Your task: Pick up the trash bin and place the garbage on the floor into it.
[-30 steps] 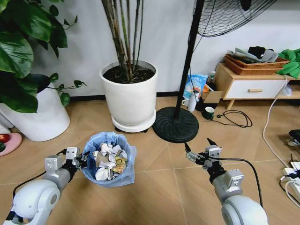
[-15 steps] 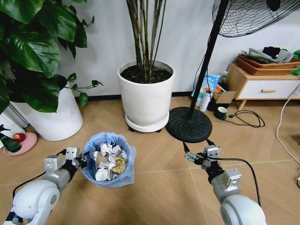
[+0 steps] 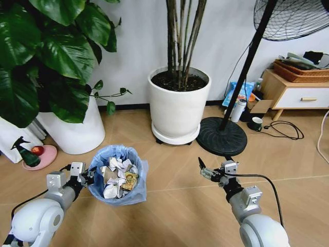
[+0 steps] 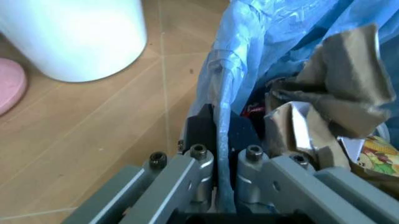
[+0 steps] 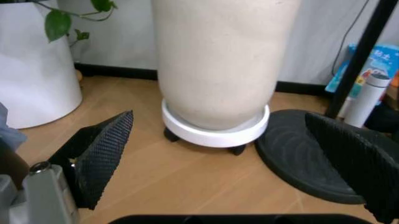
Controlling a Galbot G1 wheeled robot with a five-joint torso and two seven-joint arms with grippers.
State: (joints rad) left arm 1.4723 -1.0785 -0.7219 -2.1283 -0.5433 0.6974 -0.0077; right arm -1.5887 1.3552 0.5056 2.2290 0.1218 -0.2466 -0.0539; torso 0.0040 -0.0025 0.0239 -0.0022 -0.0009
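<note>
The trash bin [image 3: 117, 153], lined with a light blue bag, hangs at my lower left, and my left gripper [image 3: 88, 176] is shut on its near rim. In the left wrist view the fingers [image 4: 198, 161] pinch the blue bag's edge [image 4: 219, 88]. Garbage [image 3: 117, 177] fills the bin: crumpled white paper and a yellow wrapper, with grey-brown paper wads [image 4: 339, 88] seen close up. My right gripper [image 3: 212, 165] is held open and empty above the herringbone floor [image 3: 175, 216] at lower right. Its black pads [image 5: 103, 154] stand wide apart.
A white plant pot [image 3: 179, 105] on a wheeled saucer stands straight ahead, and the fan's black round base [image 3: 222, 136] lies to its right. A second white pot [image 3: 77, 131] and a pink dish [image 3: 38, 157] are at the left. Cables [image 3: 285, 131] and a low cabinet [image 3: 298, 95] are at the right.
The whole picture has slid to the right, so the camera has turned left. Both arms and the held bin keep their places in front of me.
</note>
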